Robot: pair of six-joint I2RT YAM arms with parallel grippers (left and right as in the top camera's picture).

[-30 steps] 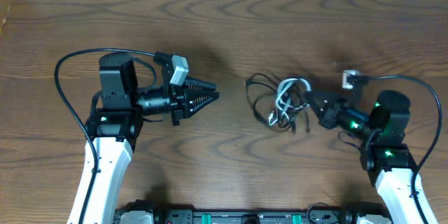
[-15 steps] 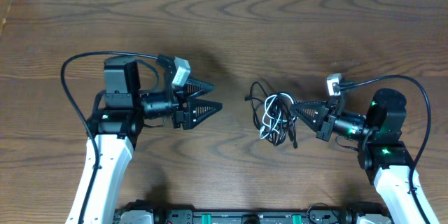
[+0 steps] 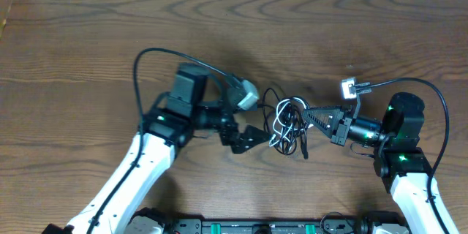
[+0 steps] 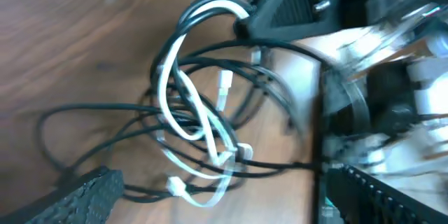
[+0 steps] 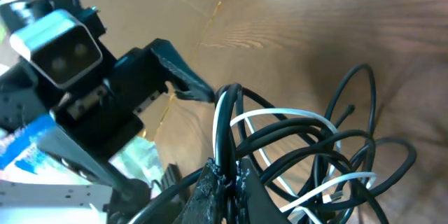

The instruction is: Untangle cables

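The brown wooden table (image 3: 88,44) fills the overhead view. The left arm (image 3: 139,168) reaches from the near left edge toward the middle. The right arm (image 3: 406,168) stands at the near right and points left.

The left gripper (image 4: 220,175) is spread wide. In its wrist view one finger sits at each lower corner, with the tangle between and just beyond them. Neither finger can be seen touching a cord.

The right gripper (image 5: 224,175) is pinched closed on the cables (image 3: 289,124). In its wrist view several black loops rise from its tips.

The cables hang in one knotted bundle above the middle of the table, between the two grippers. The bundle's right side is at the right gripper's tips. The black cords (image 4: 70,115) form wide loops, and some spill left and to the far side. The white cord (image 4: 185,112) winds through them in narrower loops, and a small white plug (image 4: 224,84) hangs inside the tangle. The left wrist view is blurred on its right side.
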